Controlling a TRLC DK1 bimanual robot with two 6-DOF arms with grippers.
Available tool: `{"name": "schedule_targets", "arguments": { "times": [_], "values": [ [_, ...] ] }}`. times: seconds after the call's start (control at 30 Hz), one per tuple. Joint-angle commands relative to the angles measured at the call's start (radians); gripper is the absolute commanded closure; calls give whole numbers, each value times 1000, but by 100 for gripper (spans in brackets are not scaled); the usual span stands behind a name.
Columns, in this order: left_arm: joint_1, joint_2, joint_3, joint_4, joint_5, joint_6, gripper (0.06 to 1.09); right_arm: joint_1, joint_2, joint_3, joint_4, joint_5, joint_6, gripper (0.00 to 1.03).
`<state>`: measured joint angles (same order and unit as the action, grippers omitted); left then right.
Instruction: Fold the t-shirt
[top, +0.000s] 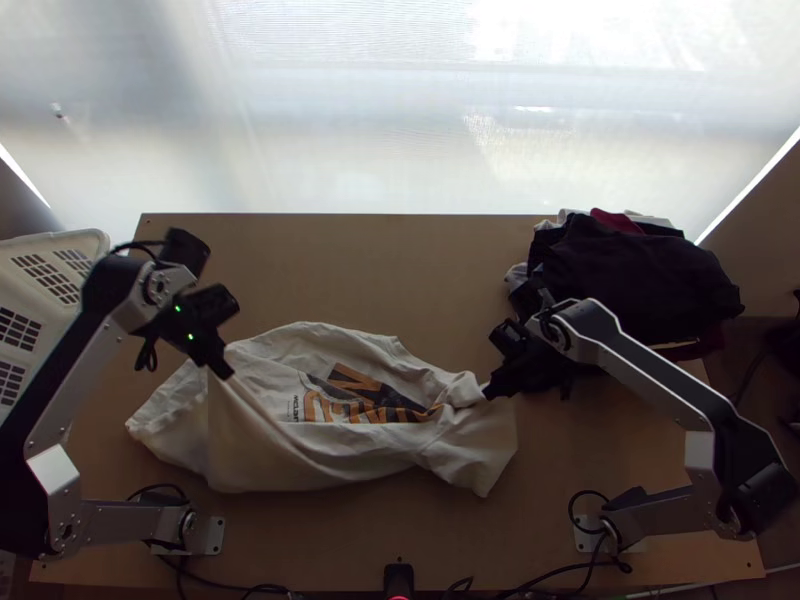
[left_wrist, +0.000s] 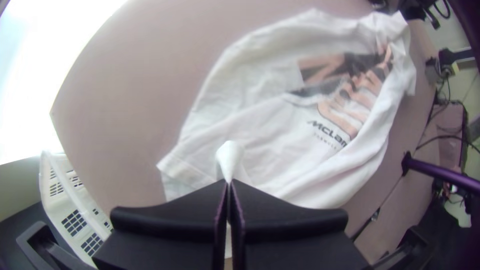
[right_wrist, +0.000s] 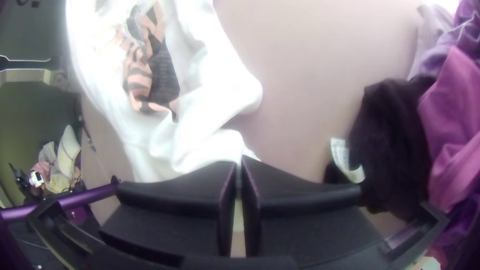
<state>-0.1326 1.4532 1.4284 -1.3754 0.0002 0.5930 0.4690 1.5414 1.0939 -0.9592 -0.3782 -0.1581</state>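
While pinching the rumpled t-shirt (top: 300, 455) near either end on the table (top: 400, 265) with closed left gripper (left_wrist: 229, 182) and right gripper (right_wrist: 240, 161), apparently spreading before folding; next, pull taut and lay flat.

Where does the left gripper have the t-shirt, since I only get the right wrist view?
Observer: The left gripper is shut on a raised pinch of the white t-shirt, in from its left end as the top view shows it.
Operator: Anything beside the table at that end?
Observer: Yes, a pale basket with slotted sides.
Operator: Is the small lettering covered?
Observer: No, the dark lettering lies in plain sight beside the big print.
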Motion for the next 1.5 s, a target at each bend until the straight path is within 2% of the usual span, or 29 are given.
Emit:
{"name": "schedule_targets", "arguments": {
  "times": [0.0, 0.3, 0.5, 0.63, 0.8, 0.97, 1.2, 1.33, 1.47],
  "values": [
    [125, 50, 360, 1, 24, -91, 105, -44, -49, 176, -1, 5, 8, 100],
    [261, 191, 851, 29, 24, -226, 105, -164, 39, 570, 45, 47, 68, 100],
    [281, 145, 877, 199, 12, -329, 105, -233, 140, 868, 39, 50, 144, 100],
    [311, 91, 877, 349, -65, -383, 105, -270, 177, 1029, 27, 51, 198, 100],
    [404, 35, 874, 483, -74, -440, 105, -291, 178, 1095, 17, 59, 207, 100],
    [430, -56, 777, 493, -72, -440, 105, -286, 140, 1081, -18, 59, 203, 100],
    [401, -182, 728, 415, -45, -424, 105, -233, 72, 1097, -158, 50, 161, 100],
    [352, -249, 713, 277, 4, -387, 105, -156, 23, 1081, -291, 42, 117, 100],
    [283, -344, 664, 170, 4, -340, 105, -87, -40, 1055, -398, 39, 88, 100]
  ]
}}
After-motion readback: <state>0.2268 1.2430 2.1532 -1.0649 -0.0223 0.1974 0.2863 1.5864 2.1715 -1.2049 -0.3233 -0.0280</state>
